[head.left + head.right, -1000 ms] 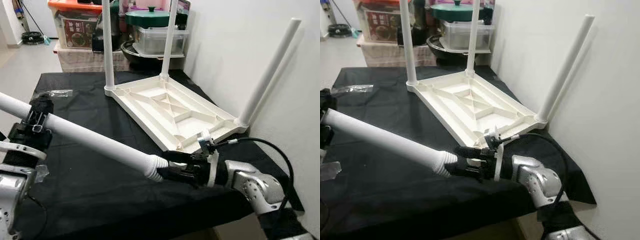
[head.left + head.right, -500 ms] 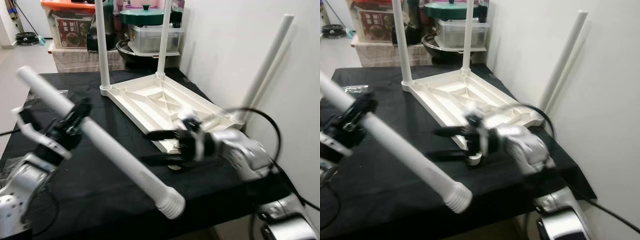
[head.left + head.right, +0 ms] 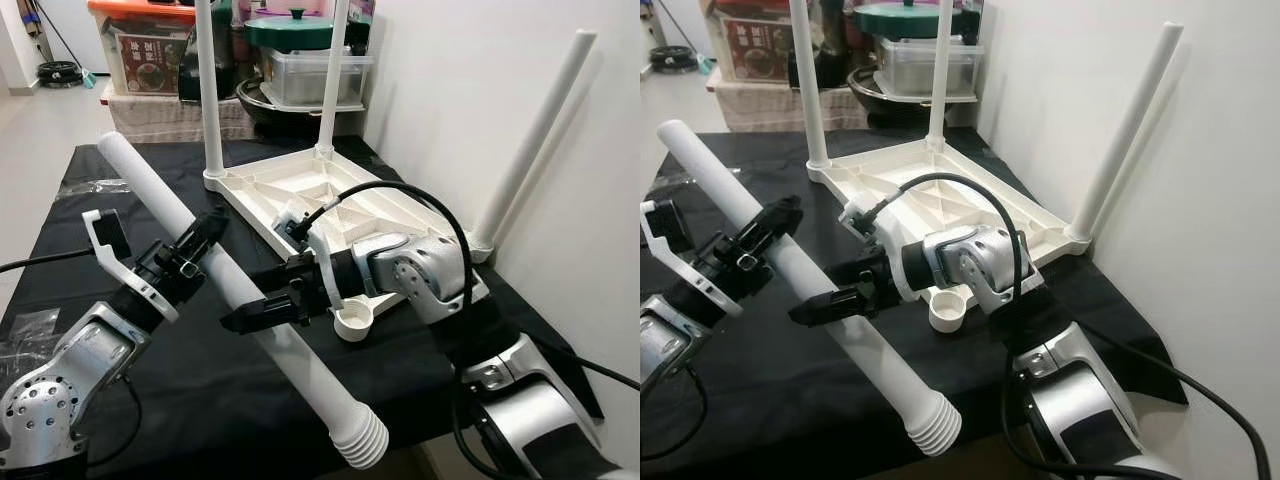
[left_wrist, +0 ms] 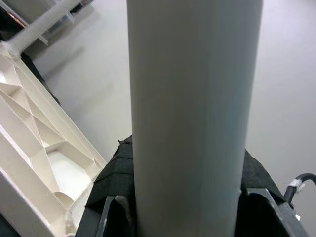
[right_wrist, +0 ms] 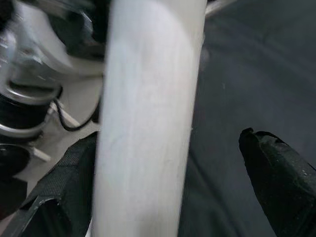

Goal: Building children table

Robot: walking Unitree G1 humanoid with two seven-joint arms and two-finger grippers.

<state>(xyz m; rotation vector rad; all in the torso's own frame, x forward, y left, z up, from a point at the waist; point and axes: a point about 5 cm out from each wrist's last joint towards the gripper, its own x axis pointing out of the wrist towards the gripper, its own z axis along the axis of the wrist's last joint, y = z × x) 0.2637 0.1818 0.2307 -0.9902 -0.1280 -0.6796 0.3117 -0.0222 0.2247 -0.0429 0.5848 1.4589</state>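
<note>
The white tabletop [image 3: 330, 205] lies upside down on the black cloth, with two legs [image 3: 210, 90] standing at its far corners and a third [image 3: 530, 140] by the wall. Its near corner socket [image 3: 352, 322] is an open round cup. A loose white leg [image 3: 250, 300] slants over the table, its ribbed end [image 3: 362, 445] past the front edge. My left gripper [image 3: 205, 240] is shut on the leg's upper part. My right gripper [image 3: 262, 305] straddles the leg's middle, open, with a gap beside one finger [image 5: 276, 173].
Storage boxes [image 3: 150, 50], a green-lidded pot [image 3: 290, 30] and a clear tub [image 3: 315, 75] stand behind the table. A white wall [image 3: 470, 90] runs close along the right. Clear plastic bags [image 3: 95, 187] lie on the cloth at the left.
My right gripper let go of the leg's ribbed end and moved left to its middle. My left arm swung the leg, so the ribbed end now hangs over the front edge.
</note>
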